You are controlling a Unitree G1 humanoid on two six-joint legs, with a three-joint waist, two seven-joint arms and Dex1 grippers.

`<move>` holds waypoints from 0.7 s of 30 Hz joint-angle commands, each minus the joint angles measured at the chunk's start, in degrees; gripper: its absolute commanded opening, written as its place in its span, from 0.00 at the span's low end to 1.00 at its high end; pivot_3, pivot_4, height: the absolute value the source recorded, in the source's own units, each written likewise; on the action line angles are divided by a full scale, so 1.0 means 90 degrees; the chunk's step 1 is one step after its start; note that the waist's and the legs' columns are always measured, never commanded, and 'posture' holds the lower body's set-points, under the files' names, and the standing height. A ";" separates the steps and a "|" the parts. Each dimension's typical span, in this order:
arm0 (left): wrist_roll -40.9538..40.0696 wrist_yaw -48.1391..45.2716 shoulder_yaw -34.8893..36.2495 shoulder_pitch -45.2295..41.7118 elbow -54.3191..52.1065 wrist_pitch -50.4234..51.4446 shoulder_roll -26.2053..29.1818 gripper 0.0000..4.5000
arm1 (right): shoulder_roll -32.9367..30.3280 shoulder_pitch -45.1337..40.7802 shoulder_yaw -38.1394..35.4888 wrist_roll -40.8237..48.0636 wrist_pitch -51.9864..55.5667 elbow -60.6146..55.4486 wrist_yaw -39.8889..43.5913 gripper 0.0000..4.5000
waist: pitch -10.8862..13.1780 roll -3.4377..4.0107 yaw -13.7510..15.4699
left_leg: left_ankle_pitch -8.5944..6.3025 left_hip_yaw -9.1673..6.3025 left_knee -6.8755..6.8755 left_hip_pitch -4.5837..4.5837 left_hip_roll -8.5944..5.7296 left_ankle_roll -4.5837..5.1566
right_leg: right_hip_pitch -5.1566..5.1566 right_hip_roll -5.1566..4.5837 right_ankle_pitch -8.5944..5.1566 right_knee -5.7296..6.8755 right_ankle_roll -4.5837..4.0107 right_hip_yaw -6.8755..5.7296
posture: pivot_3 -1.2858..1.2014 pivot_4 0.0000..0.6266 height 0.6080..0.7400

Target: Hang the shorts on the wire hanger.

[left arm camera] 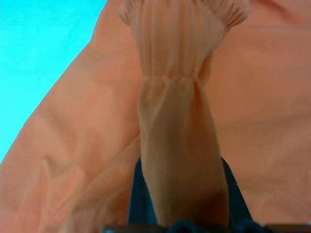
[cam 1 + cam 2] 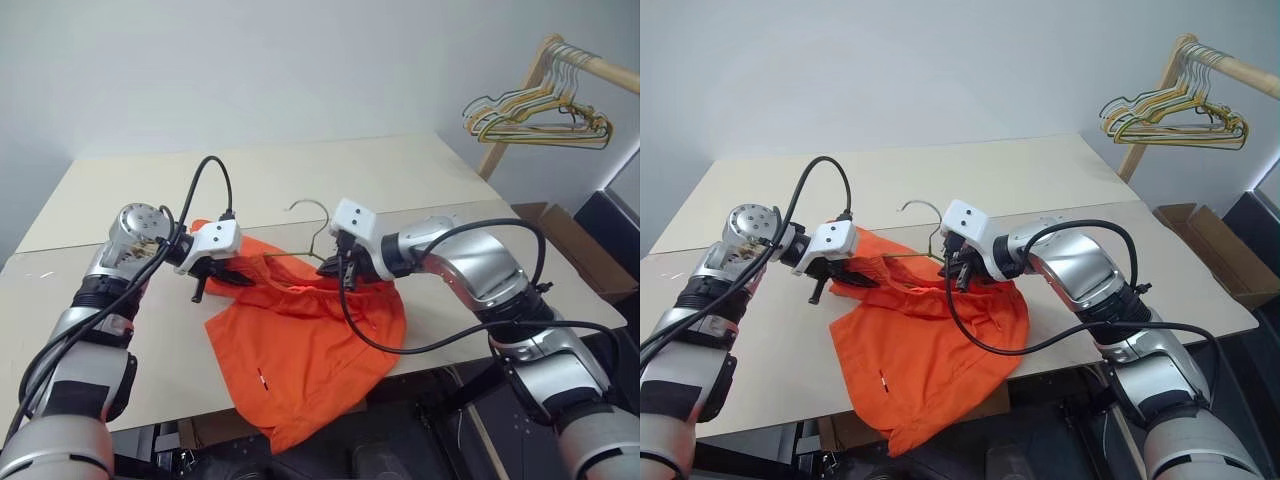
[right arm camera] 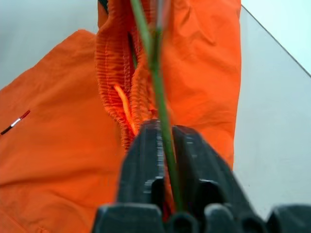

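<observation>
Shorts [image 2: 300, 350] lie on the counter [image 2: 120, 230], lower part draping over its near edge. Left gripper [image 2: 222, 275] has its fingers closed on a bunched fold of the waistband at the shorts' left side. Right gripper [image 2: 345, 275] has its fingers [image 3: 141, 165] clamped on the hanger [image 2: 312, 225] wire at the waistband. The hanger's hook rises just behind the shorts.

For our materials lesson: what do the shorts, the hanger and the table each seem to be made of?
Shorts: thin orange woven fabric, matte, by its soft folds and gathered waistband. Hanger: thin metal wire, probably, by its slender rigid line and curved hook. Table: pale smooth board, perhaps laminate or painted wood; the look leaves it open.
</observation>
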 commanded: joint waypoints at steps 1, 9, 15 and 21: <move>-0.0383 -0.0043 0.0372 -0.0028 -0.0328 0.0119 0.0025 0.06 | -0.0131 0.0043 -0.0268 -0.0080 -0.0433 -0.0124 0.0202 0.00 | 0.0000 0.0000 0.0000 | 0.0000 -0.0001 0.0000 0.0000 0.0000 0.0000 | 0.0000 0.0000 0.0000 0.0000 0.0000 0.0000 | 0.45 0.00 1.00; -0.0763 -0.0251 0.0647 -0.0113 -0.0553 0.0743 0.0271 0.58 | -0.0592 0.0438 -0.0342 -0.0356 -0.1097 -0.0180 0.0584 0.00 | 0.0000 0.0000 0.0007 | -0.0001 -0.0007 0.0001 0.0001 -0.0002 0.0001 | 0.0003 -0.0002 0.0000 0.0000 0.0001 -0.0001 | 0.45 0.00 1.00; -0.0533 -0.0156 0.0555 0.0036 -0.0302 0.0138 0.0434 0.99 | -0.0719 0.0506 -0.0492 -0.0370 -0.1122 -0.0219 0.0707 0.00 | 0.0000 0.0000 0.0003 | -0.0001 -0.0004 0.0001 0.0008 -0.0001 0.0001 | 0.0005 0.0000 0.0000 0.0004 0.0001 0.0002 | 0.45 0.00 1.00; 0.0258 0.0382 0.0189 0.0016 0.0294 -0.0738 0.0428 0.84 | -0.0774 0.0514 -0.0620 -0.0348 -0.1072 -0.0283 0.0805 0.00 | 0.0000 0.0000 0.0009 | 0.0000 -0.0003 0.0001 0.0008 -0.0002 0.0001 | 0.0006 0.0000 0.0000 0.0003 0.0001 0.0001 | 0.45 0.00 1.00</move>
